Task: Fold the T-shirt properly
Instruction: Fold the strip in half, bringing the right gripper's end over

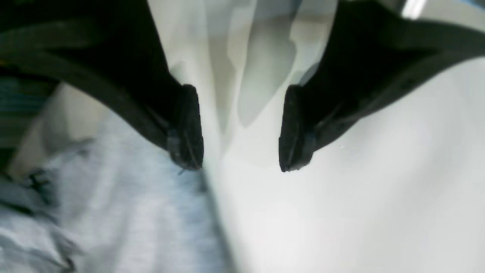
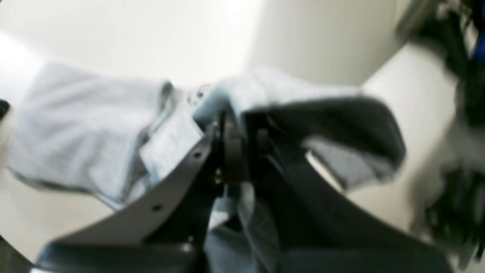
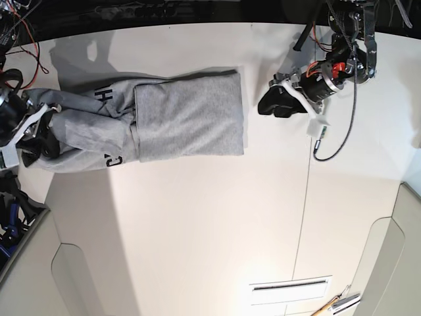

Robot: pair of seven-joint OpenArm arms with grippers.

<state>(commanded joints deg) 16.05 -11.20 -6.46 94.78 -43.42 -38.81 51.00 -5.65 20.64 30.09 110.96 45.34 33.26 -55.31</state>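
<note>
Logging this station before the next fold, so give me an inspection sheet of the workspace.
Surface: white table, seam running down its right part.
Job's things: T-shirt partly folded at upper left, black lettering showing.
Clutter: tool-like objects at bottom edge, unclear.
Grippers: left gripper open over bare table, off the T-shirt; right gripper shut on T-shirt at its left end.
Cables: black cable looping from left arm; wires top left.
Surroundings: dark equipment with blue parts at left edge.

R claw (image 2: 237, 132) pinched on grey T-shirt (image 2: 87, 125) fabric; rest bunched on white surface (image 2: 151, 38), pic blurry.
</note>
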